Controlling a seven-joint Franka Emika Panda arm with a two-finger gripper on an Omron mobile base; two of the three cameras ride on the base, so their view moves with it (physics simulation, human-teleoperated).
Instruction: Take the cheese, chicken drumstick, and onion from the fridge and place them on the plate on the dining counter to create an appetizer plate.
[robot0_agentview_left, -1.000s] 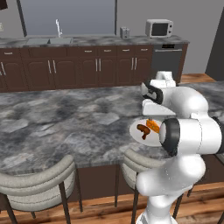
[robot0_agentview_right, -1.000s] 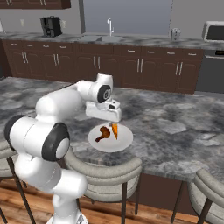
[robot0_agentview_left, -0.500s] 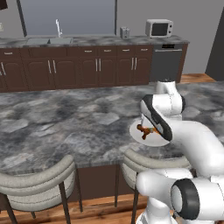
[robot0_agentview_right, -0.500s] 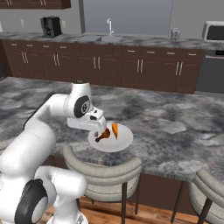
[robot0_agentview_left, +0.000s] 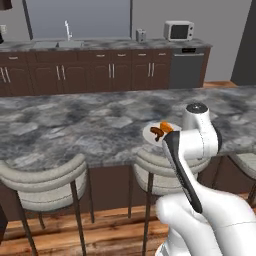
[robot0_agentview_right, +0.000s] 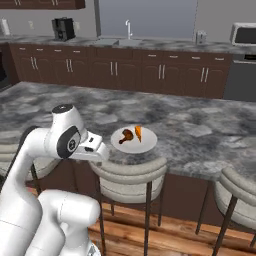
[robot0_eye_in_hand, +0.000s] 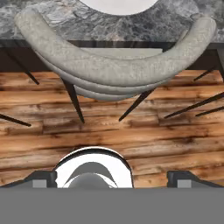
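The white plate (robot0_agentview_right: 148, 143) lies on the grey marbled dining counter (robot0_agentview_right: 200, 130), near its front edge. On it rest the dark brown chicken drumstick (robot0_agentview_right: 127, 135) and the orange cheese (robot0_agentview_right: 138, 133) wedge. From the left base, the drumstick (robot0_agentview_left: 156, 132) and cheese (robot0_agentview_left: 165, 126) lie on the plate (robot0_agentview_left: 149, 134) just behind my arm. My gripper (robot0_agentview_right: 97, 152) hangs in front of the plate, at the counter's edge, pointing down. In the hand view the gripper (robot0_eye_in_hand: 113, 178) is open and holds nothing, with the plate's rim (robot0_eye_in_hand: 118, 4) at the top. The onion and fridge are out of view.
A padded beige stool (robot0_agentview_right: 130, 172) stands under the plate, ahead of my hand (robot0_eye_in_hand: 118, 65). More stools (robot0_agentview_left: 45, 182) line the counter's front. Wooden floor (robot0_eye_in_hand: 131, 131) lies beneath. The far counter holds a sink (robot0_agentview_right: 127, 40) and a microwave (robot0_agentview_left: 179, 31).
My arm has drawn back from above the plate and swung down toward the base. The hand now sits off the counter's edge. The whole scene has shifted slightly upward in both base views.
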